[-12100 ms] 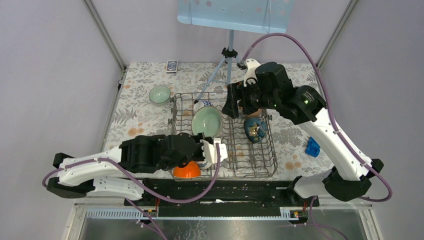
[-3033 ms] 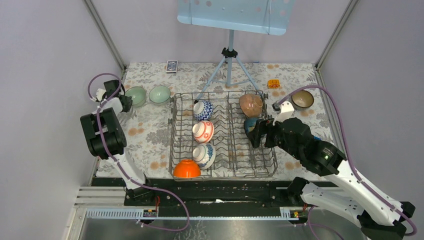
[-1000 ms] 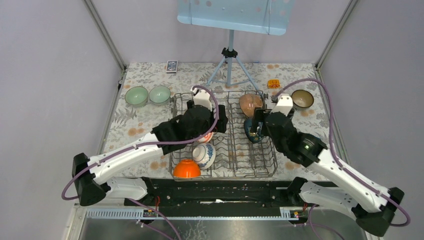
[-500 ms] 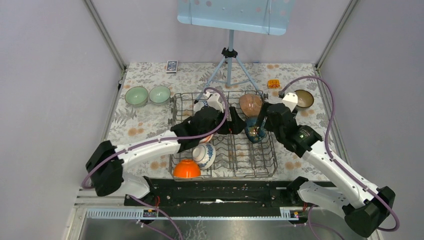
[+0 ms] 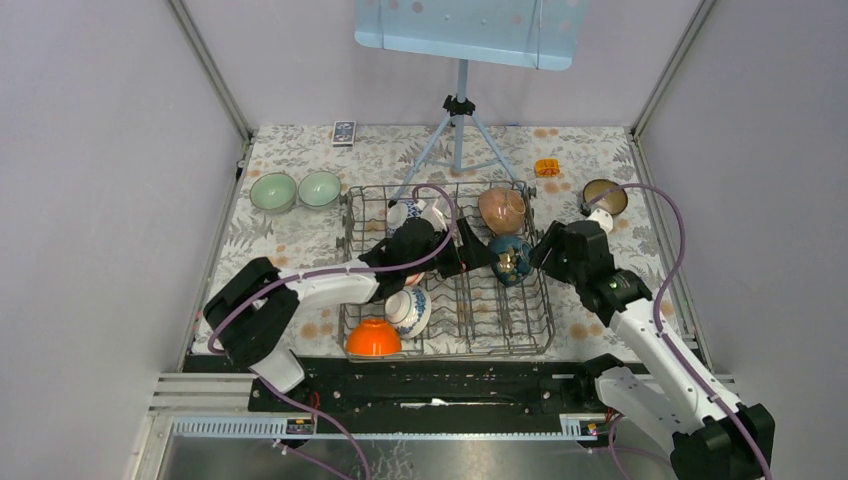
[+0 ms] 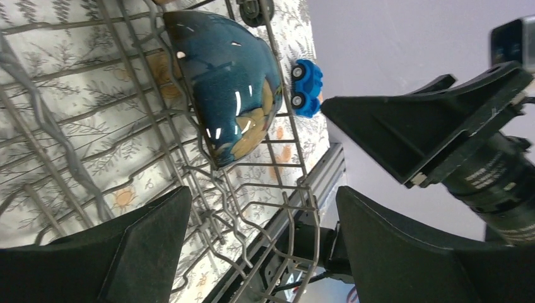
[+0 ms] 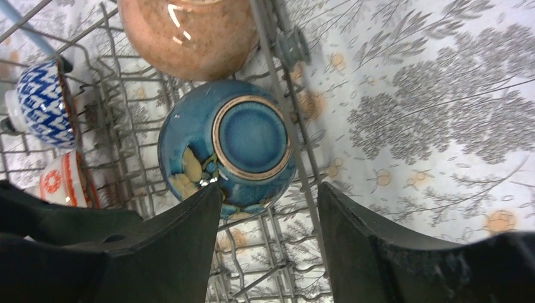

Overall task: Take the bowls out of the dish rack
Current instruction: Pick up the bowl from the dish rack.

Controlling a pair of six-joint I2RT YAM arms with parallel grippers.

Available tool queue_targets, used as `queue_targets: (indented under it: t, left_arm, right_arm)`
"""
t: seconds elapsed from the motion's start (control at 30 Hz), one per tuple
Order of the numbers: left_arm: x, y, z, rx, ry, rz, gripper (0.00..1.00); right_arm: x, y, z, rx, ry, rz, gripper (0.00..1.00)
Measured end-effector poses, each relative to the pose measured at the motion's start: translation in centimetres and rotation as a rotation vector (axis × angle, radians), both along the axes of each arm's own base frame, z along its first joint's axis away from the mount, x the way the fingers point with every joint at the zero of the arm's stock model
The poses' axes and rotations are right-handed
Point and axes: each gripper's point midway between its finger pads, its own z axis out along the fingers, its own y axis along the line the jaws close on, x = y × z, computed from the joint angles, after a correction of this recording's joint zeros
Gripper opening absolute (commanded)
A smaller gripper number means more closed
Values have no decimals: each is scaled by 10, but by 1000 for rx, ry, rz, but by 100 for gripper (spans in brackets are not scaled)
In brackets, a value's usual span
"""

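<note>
Both arms are in over the dish rack (image 5: pixel 480 310) now, closing on one target from either side: the dark blue glazed bowl (image 7: pixel 230 142), propped on edge among the tines at the rack's right side, foot ring facing the right wrist camera. The left gripper (image 6: pixel 262 243) is spread wide, nothing between its fingers, and the blue bowl sits just ahead of them. The right gripper (image 7: pixel 268 240) is wide as well and empty, its gap lined up just short of that bowl — whether a fingertip grazes the glaze, I cannot tell.

Just behind it in the rack leans a speckled pink-brown bowl (image 7: pixel 189 35). Over on the left side of the rack stand a blue-and-white zigzag bowl (image 7: pixel 41 110) and a red-and-white bowl (image 7: pixel 63 183), with another blue-and-white bowl (image 5: pixel 408 310) and an orange bowl (image 5: pixel 373 339) near the front left corner.

Out on the floral tablecloth (image 5: pixel 290 250), two pale green bowls (image 5: pixel 272 191) sit side by side at far left, and a brown bowl (image 5: pixel 603 197) sits at far right. A small blue toy car (image 6: pixel 307 87) lies just outside the rack.
</note>
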Motion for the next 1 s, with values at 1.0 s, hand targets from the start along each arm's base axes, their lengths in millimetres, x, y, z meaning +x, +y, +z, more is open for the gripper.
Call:
queue_targets:
  t: [1.0]
  left_arm:
    - [5,-21,-31,-12,62,-39,68]
  right_arm:
    - [27,34,-6,238,-3,71,50]
